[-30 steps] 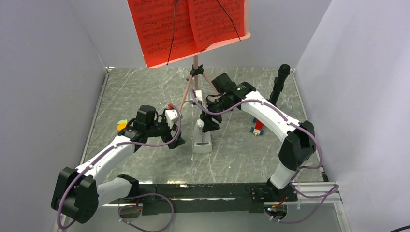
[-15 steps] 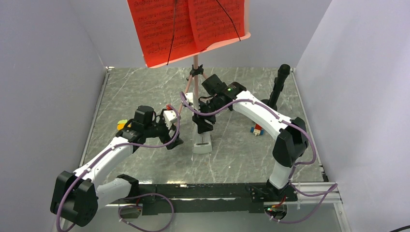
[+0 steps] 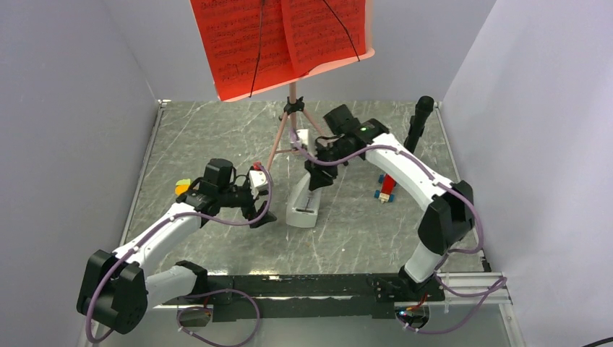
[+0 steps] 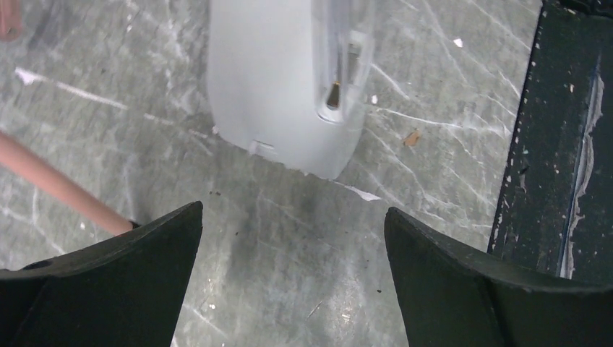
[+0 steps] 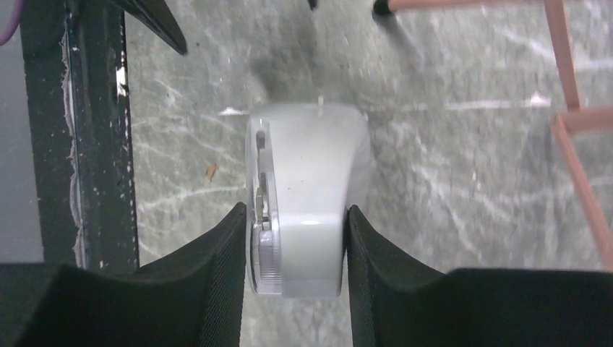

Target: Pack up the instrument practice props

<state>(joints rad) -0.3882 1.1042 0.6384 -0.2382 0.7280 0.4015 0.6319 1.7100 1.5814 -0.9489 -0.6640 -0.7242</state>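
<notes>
— Where is the white metronome [image 3: 303, 206] sitting?
— It is leaning tilted on the table [image 3: 361, 231], just before the pink music stand [image 3: 292, 108] carrying the red sheet music [image 3: 253, 43]. The right gripper [image 5: 293, 217] is pinching its sides.
— And the left gripper [image 4: 293, 217]?
— It is hovering beside it, spread wide, holding nothing.

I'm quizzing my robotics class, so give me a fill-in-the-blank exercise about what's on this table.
The right end effector grips the small white wedge-shaped metronome; the left end effector grips ___.
The printed sheet-music pages on the pink metal music stand are coloured ___.
The left end effector's jaws stand ___.
Missing words: nothing; red; open.
</notes>
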